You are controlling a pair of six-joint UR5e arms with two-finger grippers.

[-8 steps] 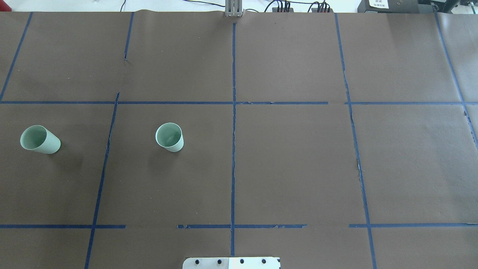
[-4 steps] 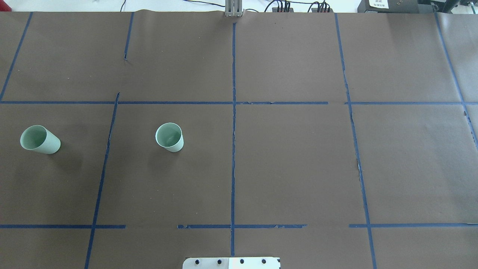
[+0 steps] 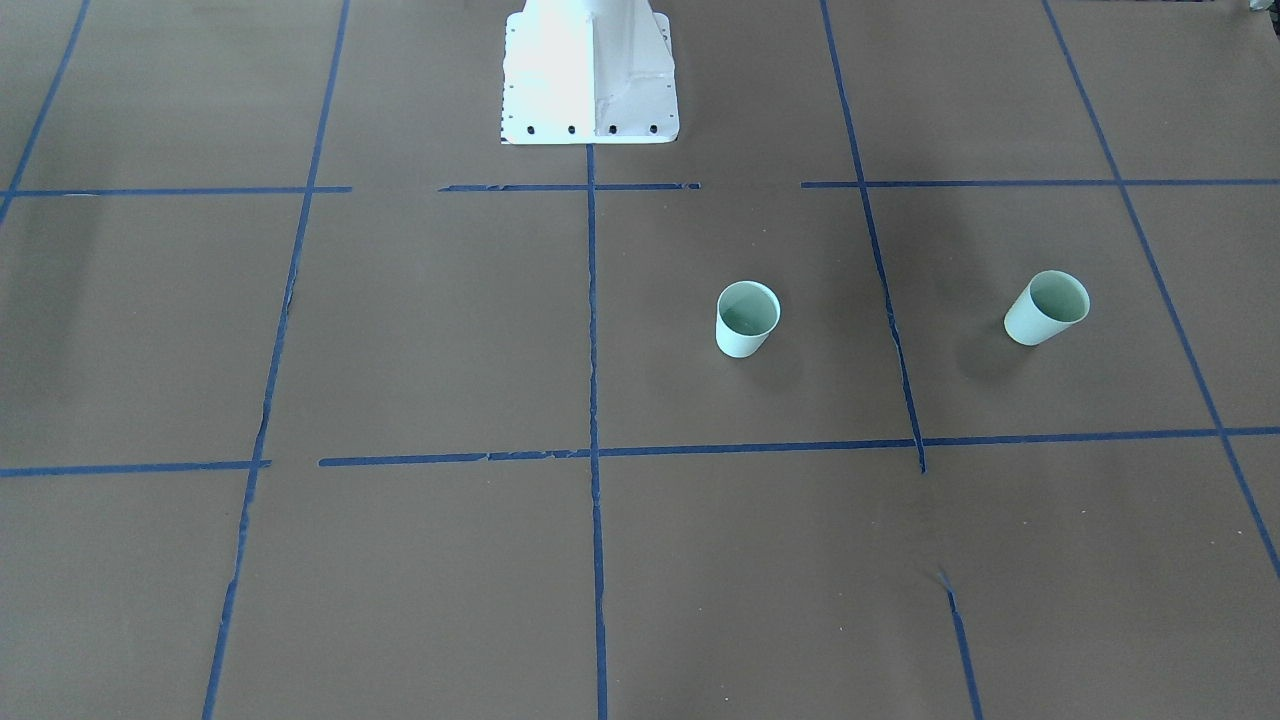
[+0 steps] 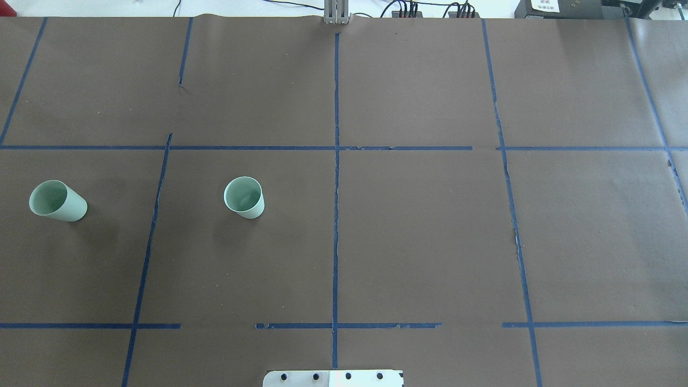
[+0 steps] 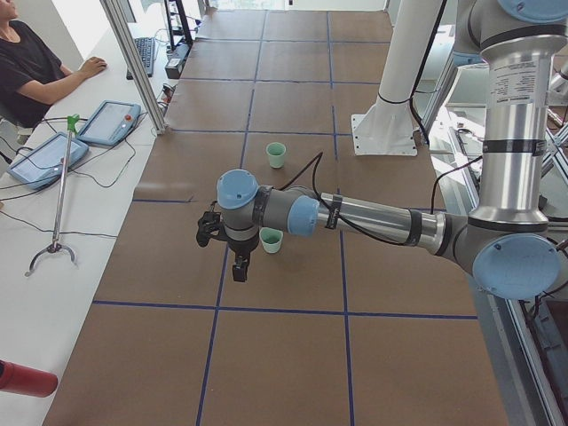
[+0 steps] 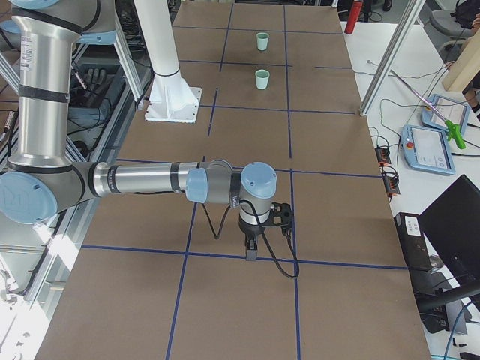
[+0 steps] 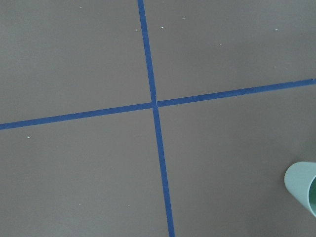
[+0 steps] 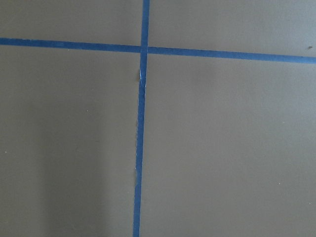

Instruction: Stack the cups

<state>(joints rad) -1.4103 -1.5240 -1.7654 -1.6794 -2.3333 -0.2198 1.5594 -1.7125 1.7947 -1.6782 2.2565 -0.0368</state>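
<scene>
Two pale mint-green cups stand upright and apart on the brown table, both on my left side. The outer cup (image 4: 56, 201) (image 3: 1046, 307) is near the table's left end. The inner cup (image 4: 244, 197) (image 3: 747, 318) is closer to the centre line. My left gripper (image 5: 241, 272) shows only in the exterior left view, hanging above the table beside the outer cup (image 5: 271, 240); it is open. That cup's edge shows in the left wrist view (image 7: 302, 186). My right gripper (image 6: 250, 253) shows only in the exterior right view, far from both cups; it is open.
Blue tape lines (image 4: 336, 215) divide the brown table cover into squares. The white robot base (image 3: 590, 75) stands at the table's near middle edge. An operator (image 5: 35, 67), tablets (image 5: 106, 122) and a grabber tool (image 5: 58, 204) are beside the far side.
</scene>
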